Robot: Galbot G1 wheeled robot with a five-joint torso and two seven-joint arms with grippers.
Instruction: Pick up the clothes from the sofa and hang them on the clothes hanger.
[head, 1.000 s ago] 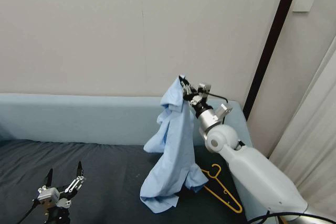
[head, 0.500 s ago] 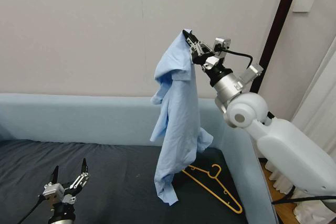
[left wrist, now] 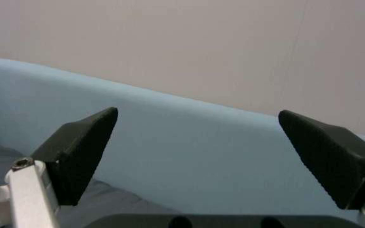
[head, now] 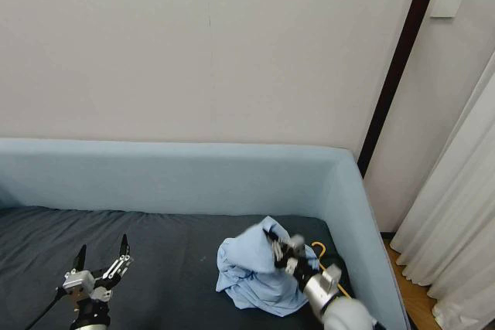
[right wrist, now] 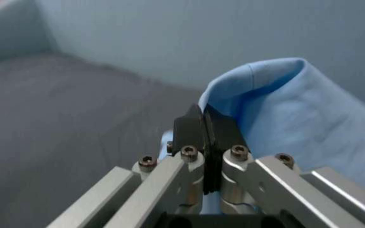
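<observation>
A light blue shirt (head: 251, 268) lies bunched in a heap on the dark sofa seat (head: 155, 241), near the right armrest. My right gripper (head: 278, 246) is low over the heap and shut on a fold of it. The right wrist view shows the black fingertips (right wrist: 195, 124) pressed together on the blue cloth (right wrist: 284, 109). A yellow hanger (head: 318, 251) peeks out from under the shirt beside the armrest. My left gripper (head: 99, 262) hovers open over the left part of the seat, its fingers (left wrist: 84, 147) spread wide with nothing between them.
The sofa's light blue backrest (head: 170, 175) runs along the wall and its armrest (head: 352, 222) closes the right end. A dark door frame (head: 394, 75) and white curtain (head: 456, 214) stand to the right of the sofa.
My right gripper has dropped from high in front of the wall down to the seat, still shut on the shirt. The shirt has gone from hanging full length to a crumpled heap over the hanger.
</observation>
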